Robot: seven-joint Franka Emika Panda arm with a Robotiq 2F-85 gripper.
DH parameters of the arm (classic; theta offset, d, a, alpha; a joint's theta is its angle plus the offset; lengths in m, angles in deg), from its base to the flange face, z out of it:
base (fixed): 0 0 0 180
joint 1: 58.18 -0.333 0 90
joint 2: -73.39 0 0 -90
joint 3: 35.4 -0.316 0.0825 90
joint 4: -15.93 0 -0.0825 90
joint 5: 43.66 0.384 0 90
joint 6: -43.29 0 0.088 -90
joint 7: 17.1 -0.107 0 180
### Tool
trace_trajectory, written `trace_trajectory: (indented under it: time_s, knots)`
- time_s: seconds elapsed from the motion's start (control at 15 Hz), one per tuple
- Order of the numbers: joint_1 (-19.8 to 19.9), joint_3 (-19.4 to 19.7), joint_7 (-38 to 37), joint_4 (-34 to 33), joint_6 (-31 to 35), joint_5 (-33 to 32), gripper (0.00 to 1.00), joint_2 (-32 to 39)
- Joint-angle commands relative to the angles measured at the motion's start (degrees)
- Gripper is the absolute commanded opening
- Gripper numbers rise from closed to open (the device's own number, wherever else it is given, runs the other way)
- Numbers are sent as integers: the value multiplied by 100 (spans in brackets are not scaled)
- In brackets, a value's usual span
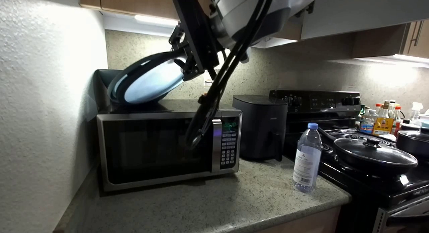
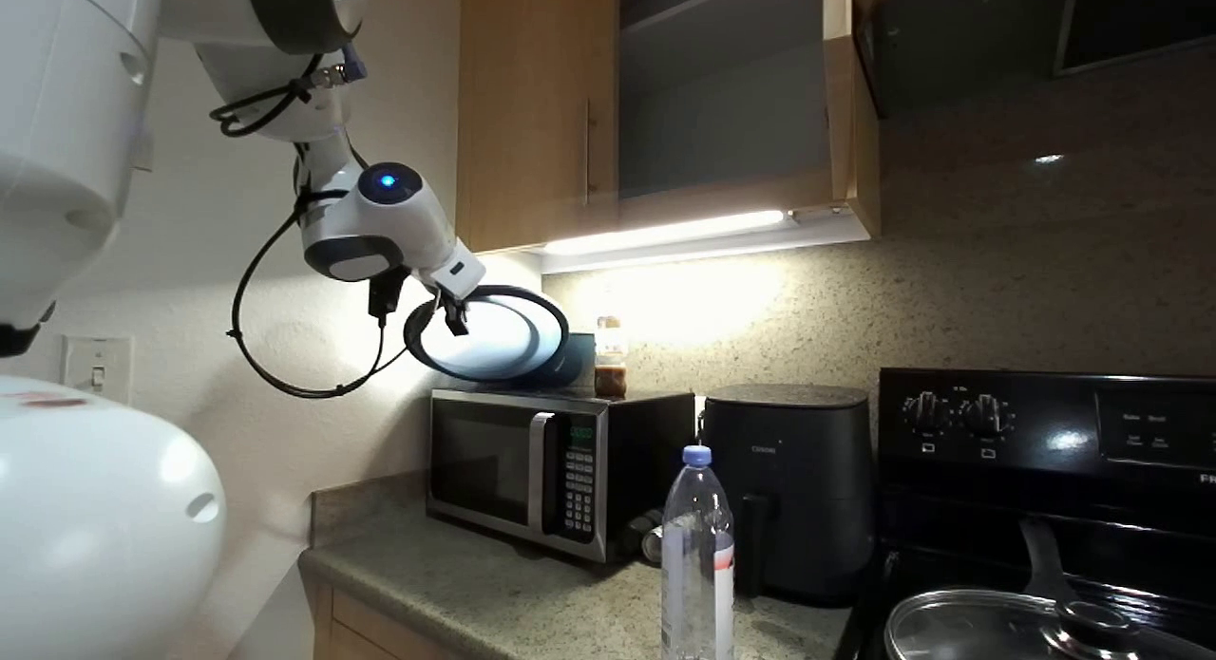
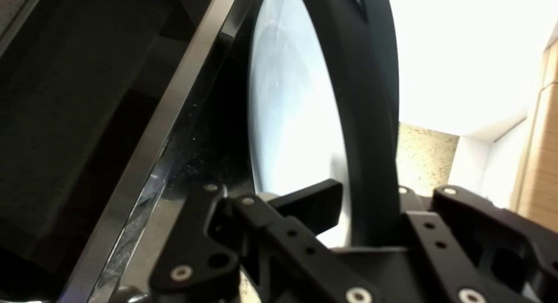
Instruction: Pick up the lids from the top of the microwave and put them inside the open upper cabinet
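Note:
A pale blue lid with a thick dark rim is tilted above the left part of the silver microwave, its right side raised. My gripper is shut on that raised edge. In the wrist view the lid's dark rim passes between the jaws, one finger in front of the pale face and the far one partly hidden by the rim. Whether the lid's low edge touches the microwave I cannot tell. At upper right in an exterior view the upper cabinet stands open, a shelf visible inside.
Behind the lid is a dark teal object, with a small bottle beside it on the microwave. A black air fryer and a plastic bottle occupy the counter. A covered pan sits on the stove. A white wall rises at left.

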Motion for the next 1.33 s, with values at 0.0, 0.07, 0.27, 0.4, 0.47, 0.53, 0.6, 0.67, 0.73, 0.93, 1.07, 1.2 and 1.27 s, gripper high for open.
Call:
trace_trajectory:
  time_s: [0.0,0.07,0.27,0.4,0.47,0.53,0.6,0.67,0.73,0.93,1.07,1.2,1.27]
  knots:
    - [-497,80,-138,525,787,-134,3,-657]
    - [-376,227,-44,726,454,-103,1,-1029]
    - [-444,236,-43,1101,506,-98,2,-1560]
    - [48,-194,30,1294,478,-20,2,-1838]
    - [-306,134,-164,989,471,-195,3,-1417]
    - [-147,-18,-6,1050,463,-32,3,-1556]
    - [-91,-68,-6,1138,453,-32,3,-1651]
    - [-77,-89,-6,1196,452,-32,3,-1700]
    - [-72,-100,-6,1224,452,-32,3,-1712]
    - [631,-582,30,1537,425,45,2,-2094]
    - [1575,-1149,-119,1818,440,97,2,-2638]
    - [2466,-1768,-288,2061,441,299,2,-3138]
    - [2933,-2090,-386,2180,439,429,2,-3428]
